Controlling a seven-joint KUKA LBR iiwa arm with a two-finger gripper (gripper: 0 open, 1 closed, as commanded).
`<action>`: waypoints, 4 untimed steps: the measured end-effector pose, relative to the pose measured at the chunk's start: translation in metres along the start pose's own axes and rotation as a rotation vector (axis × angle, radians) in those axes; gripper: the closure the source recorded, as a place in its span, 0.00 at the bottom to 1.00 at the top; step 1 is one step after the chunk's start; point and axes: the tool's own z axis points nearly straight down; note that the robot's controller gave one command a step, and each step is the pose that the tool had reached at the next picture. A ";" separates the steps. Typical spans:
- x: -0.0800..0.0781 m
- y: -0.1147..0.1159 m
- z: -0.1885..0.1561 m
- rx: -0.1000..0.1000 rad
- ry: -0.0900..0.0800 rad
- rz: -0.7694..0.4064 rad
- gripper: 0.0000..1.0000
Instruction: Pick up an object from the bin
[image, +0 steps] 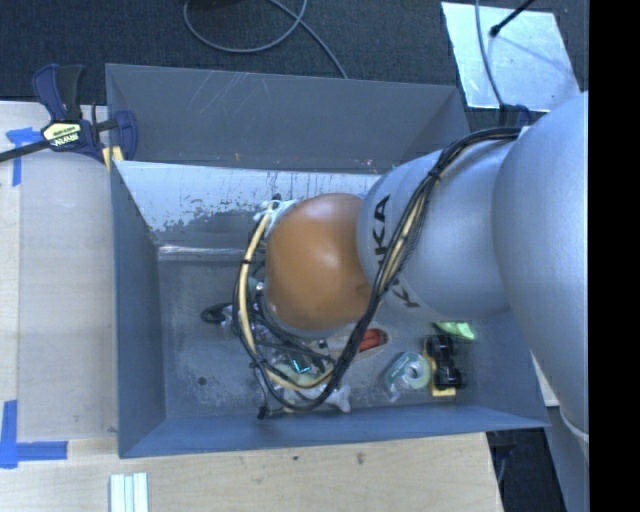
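Just right of the end effector (292, 360), whose grip I cannot tell, lies a red object (372, 340)

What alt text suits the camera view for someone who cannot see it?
A silver robot arm with an orange wrist cover reaches into a grey metal bin. Beside it lie a green piece, a black-and-yellow piece and a red piece.

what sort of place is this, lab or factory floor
Most likely a robotics lab test cell: a KUKA arm reaches into a grey metal bin holding a few small loose things, like a yellow-and-black piece.
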 end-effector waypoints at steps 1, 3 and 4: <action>0.015 -0.061 0.017 0.000 0.001 0.208 0.00; 0.014 -0.076 0.040 -0.003 0.001 -0.147 1.00; 0.014 -0.076 0.040 -0.003 0.001 -0.147 1.00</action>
